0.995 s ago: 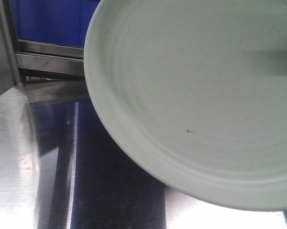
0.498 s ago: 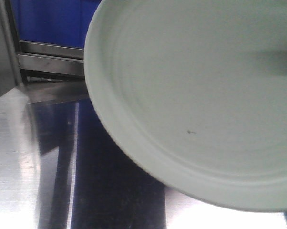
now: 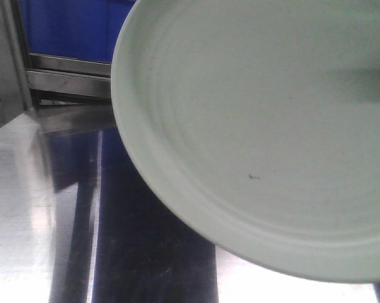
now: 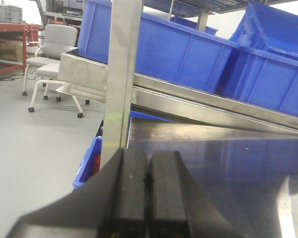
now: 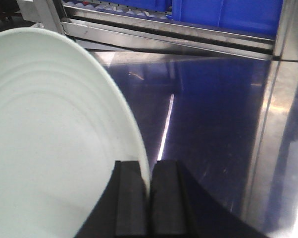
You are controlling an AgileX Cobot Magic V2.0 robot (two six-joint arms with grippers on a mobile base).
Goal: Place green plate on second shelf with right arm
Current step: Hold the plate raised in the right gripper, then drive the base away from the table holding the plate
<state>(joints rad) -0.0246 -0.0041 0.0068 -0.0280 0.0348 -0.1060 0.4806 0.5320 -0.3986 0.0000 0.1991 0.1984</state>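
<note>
The pale green plate (image 3: 266,126) fills most of the front view, held tilted close to the camera, a tiny dark speck inside it. In the right wrist view the green plate (image 5: 50,148) stands on edge at the left, and my right gripper (image 5: 148,171) is shut on its rim, one finger on each face. It hangs above the shiny steel shelf (image 5: 213,129). My left gripper (image 4: 148,161) is shut with nothing between its fingers, over the left end of the steel shelf (image 4: 223,163).
Blue bins (image 4: 188,49) sit on the tilted steel rack behind the shelf. A steel upright post (image 4: 120,74) stands just ahead of the left gripper. A steel side rail (image 5: 282,114) borders the shelf on the right. Office chairs (image 4: 52,54) stand on the floor at far left.
The plate has stayed almost still in the front view. The background at the left has shifted slightly to the right.
</note>
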